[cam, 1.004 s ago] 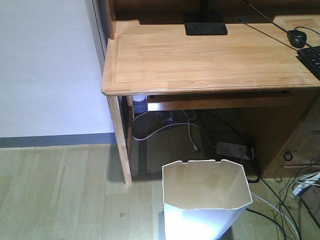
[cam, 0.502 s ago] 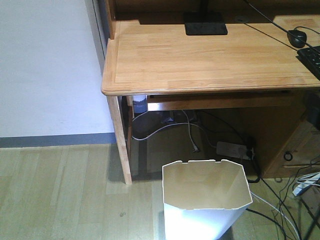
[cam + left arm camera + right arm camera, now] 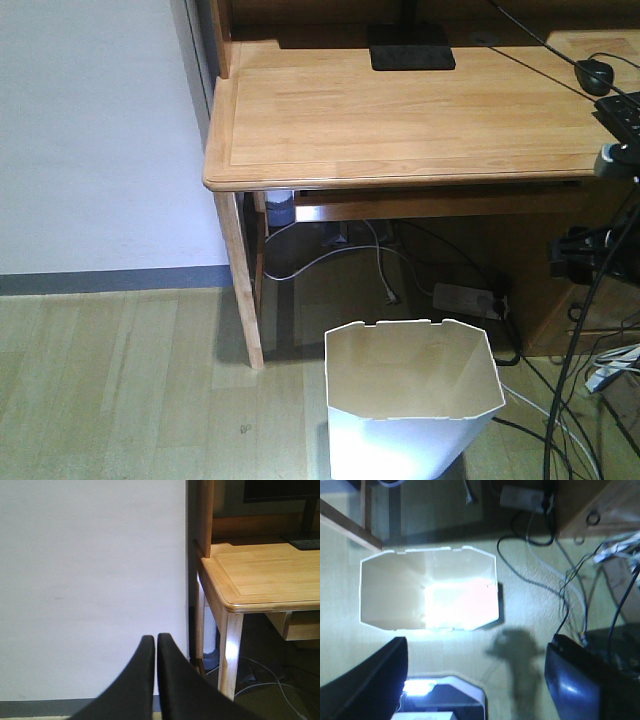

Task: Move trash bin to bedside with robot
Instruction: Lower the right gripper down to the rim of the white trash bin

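The left end effector (image 3: pixel 154 639) fills the bottom of its wrist view: its two black fingers (image 3: pixel 135 680) lie almost together with only a hairline gap, and nothing is between them. The right end effector (image 3: pixel 477 645) is spread wide, with one dark finger at each lower corner of its wrist view, and grips nothing. It looks straight down at the floor (image 3: pixel 520 605). The trash bin (image 3: pixel 395 580) lies just ahead of the fingertips, not between them. In the front view the trash bin stands upright on the wooden floor at the bottom of the frame, mouth open upward, with cream inner walls and the notched edge of the rim toward the desk (image 3: pixel 400 110). The right arm (image 3: pixel 585 255) — black, with trailing cables — enters at the right edge, apart from the bin. Beyond the bin, the desk leg (image 3: pixel 240 280) stands near its left rear corner. A power strip (image 3: pixel 465 298) and loose cables (image 3: pixel 330 260) lie on the floor under the desk. On the desk top are a black monitor base (image 3: pixel 410 48) at the back and a mouse (image 3: pixel 594 75) and keyboard (image 3: pixel 625 115) at the right edge. A white wall (image 3: pixel 90 130) with a dark skirting strip stands left of the desk.
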